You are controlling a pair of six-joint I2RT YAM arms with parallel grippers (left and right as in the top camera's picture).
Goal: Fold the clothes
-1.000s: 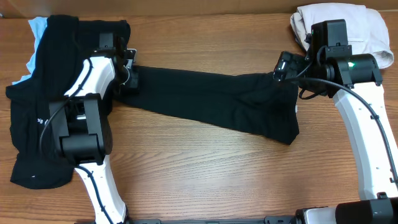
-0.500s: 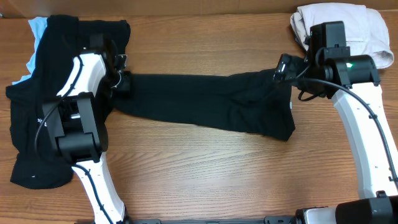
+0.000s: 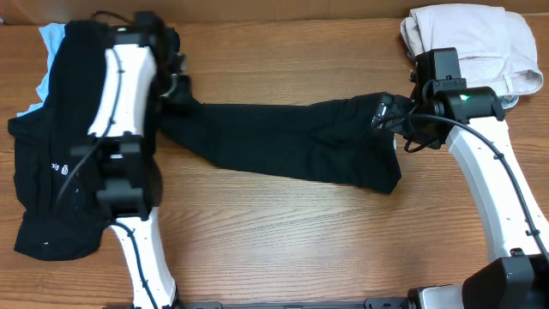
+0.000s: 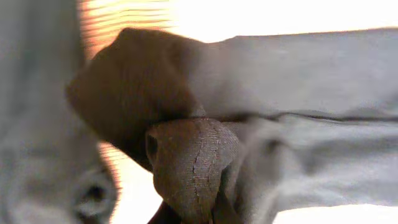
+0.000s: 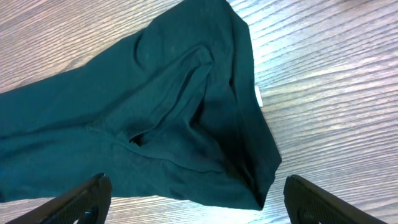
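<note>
Long, limp black fabric garment (image 3: 283,142) stretched across your wooden worktop (image 3: 283,240).
Left pincer (image 3: 174,88) clamped on its left end; right pincer (image 5: 199,200) spread wide above the right end, holding nothing. Soft, light, likely to sag and bunch: grip it at a hem corner.

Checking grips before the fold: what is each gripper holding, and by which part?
Left gripper pinches the stretched black garment by its left end. Right gripper is open over its right end, holding nothing.
</note>
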